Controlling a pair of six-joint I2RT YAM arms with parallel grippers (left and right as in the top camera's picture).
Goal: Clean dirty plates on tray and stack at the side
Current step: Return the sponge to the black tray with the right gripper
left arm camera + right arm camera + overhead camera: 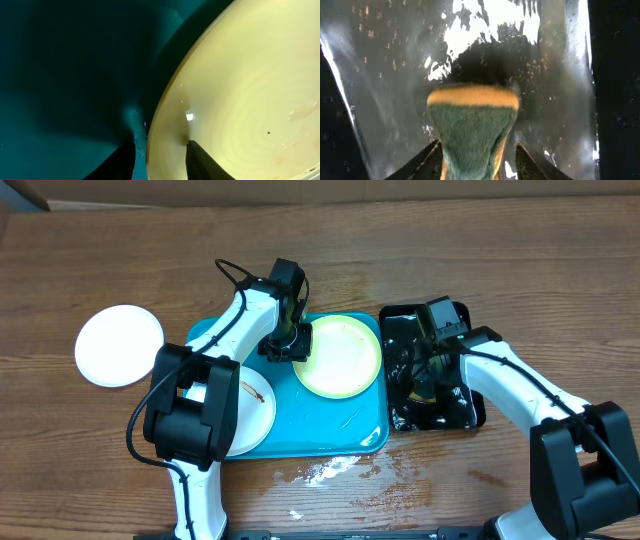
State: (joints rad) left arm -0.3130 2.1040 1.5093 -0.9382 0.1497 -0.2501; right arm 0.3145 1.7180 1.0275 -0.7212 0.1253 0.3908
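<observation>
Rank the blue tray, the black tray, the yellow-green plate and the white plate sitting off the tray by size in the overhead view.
1. blue tray
2. black tray, though it is partly covered
3. yellow-green plate and white plate: these two look alike, so I won't rank them.

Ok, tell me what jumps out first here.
A pale yellow-green plate sits on the turquoise tray mid-table, the left end effector straddling its rim. To the right, the right end effector lets go of a green-and-yellow sponge over the glossy black tray.
</observation>
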